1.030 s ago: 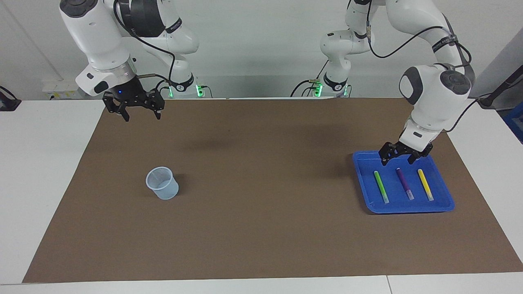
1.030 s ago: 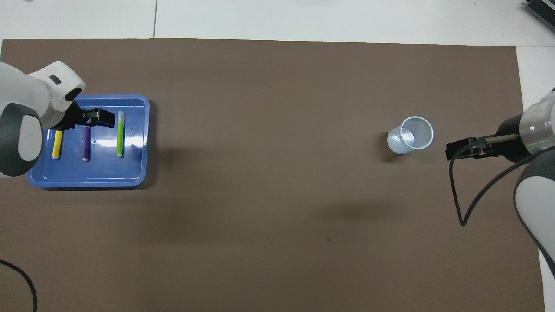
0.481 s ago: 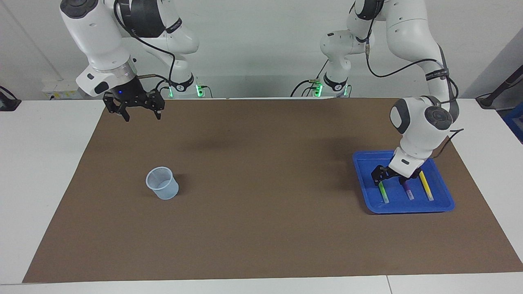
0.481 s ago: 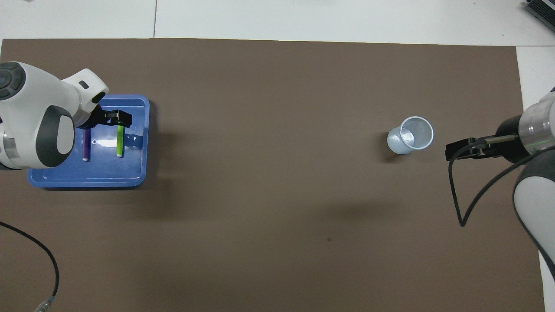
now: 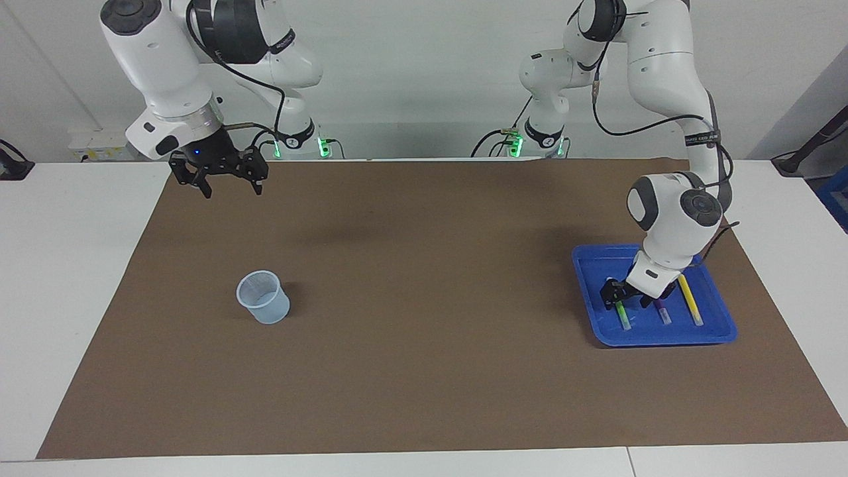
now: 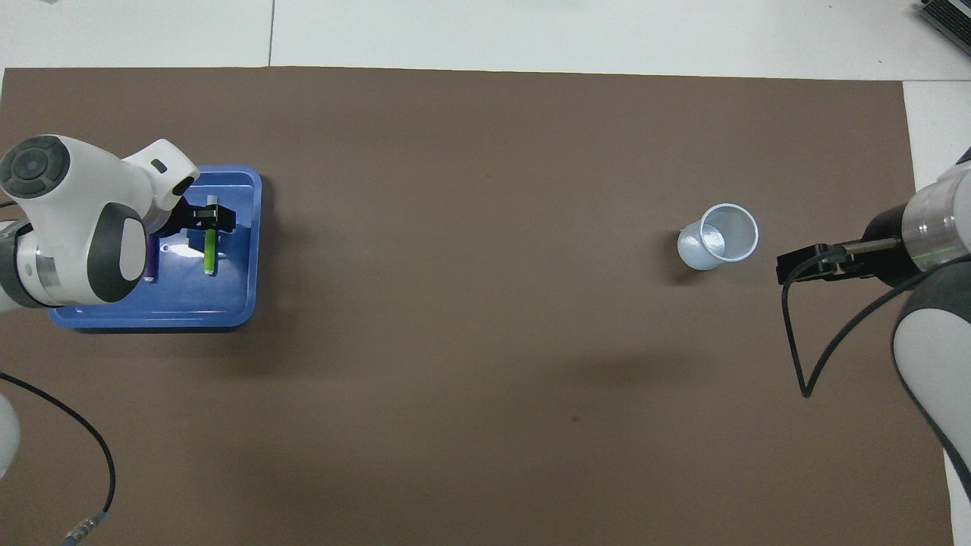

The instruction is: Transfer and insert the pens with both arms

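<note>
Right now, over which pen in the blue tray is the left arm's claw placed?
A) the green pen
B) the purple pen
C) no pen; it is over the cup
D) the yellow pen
A: the left claw is low in the blue tray, right at the green pen; the purple pen and the yellow pen lie beside it, and the cup is toward the right arm's end.

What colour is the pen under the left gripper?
Bright green pen, clearest in the overhead view; left gripper is over it.

pens — green | purple | yellow — flat in tray
</note>
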You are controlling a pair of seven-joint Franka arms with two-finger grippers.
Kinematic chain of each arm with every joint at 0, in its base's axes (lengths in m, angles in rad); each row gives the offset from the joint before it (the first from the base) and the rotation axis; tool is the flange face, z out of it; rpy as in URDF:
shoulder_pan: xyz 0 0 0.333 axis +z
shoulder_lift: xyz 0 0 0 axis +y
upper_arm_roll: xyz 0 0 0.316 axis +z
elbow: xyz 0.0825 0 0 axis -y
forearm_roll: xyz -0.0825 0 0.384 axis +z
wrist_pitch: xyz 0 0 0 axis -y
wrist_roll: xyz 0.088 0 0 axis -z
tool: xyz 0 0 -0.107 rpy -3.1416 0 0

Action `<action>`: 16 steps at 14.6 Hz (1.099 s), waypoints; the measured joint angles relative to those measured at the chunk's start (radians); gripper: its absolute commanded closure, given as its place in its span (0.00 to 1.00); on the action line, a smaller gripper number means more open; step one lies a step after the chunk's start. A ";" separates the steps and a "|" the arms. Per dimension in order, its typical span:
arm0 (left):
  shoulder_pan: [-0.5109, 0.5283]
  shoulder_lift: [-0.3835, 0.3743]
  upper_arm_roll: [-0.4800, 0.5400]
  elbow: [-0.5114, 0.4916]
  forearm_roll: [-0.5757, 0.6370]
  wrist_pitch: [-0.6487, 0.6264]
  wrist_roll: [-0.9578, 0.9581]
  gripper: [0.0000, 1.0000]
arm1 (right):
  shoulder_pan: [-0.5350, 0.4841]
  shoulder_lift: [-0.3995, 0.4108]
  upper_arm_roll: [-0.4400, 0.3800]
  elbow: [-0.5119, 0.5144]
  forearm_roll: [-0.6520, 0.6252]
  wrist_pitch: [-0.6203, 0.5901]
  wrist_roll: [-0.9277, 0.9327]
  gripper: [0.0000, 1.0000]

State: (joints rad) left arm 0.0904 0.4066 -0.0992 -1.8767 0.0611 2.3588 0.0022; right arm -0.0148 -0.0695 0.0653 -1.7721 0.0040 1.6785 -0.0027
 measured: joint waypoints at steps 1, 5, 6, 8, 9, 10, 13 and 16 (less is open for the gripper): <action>0.000 0.000 0.000 -0.005 0.000 0.003 0.000 0.26 | 0.000 0.000 0.000 -0.001 0.000 0.000 0.000 0.00; 0.000 -0.001 -0.003 -0.010 0.000 0.006 0.000 0.68 | 0.001 0.000 0.001 -0.003 0.000 0.000 0.000 0.00; -0.002 -0.004 -0.007 -0.010 0.000 0.006 0.000 0.71 | 0.001 0.000 0.001 -0.004 0.000 0.000 0.000 0.00; -0.005 -0.005 -0.008 -0.010 0.000 0.006 -0.001 0.84 | 0.001 0.000 0.002 -0.006 0.000 0.000 0.000 0.00; -0.006 -0.005 -0.009 -0.009 -0.001 0.006 -0.001 0.88 | 0.001 0.000 0.002 -0.006 0.000 -0.001 0.000 0.00; -0.006 -0.005 -0.009 -0.008 -0.001 0.004 -0.001 0.94 | 0.001 0.000 0.002 -0.006 0.000 -0.002 0.000 0.00; -0.005 -0.005 -0.007 0.010 -0.001 -0.026 -0.001 0.94 | 0.001 0.000 0.002 -0.006 0.000 -0.005 0.000 0.00; -0.005 -0.006 -0.007 0.104 -0.005 -0.155 -0.001 0.94 | 0.001 -0.001 0.002 -0.006 0.000 -0.008 0.000 0.00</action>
State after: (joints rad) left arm 0.0855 0.4008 -0.1064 -1.7729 0.0559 2.2038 0.0012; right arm -0.0142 -0.0704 0.0676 -1.7783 0.0040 1.6701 -0.0027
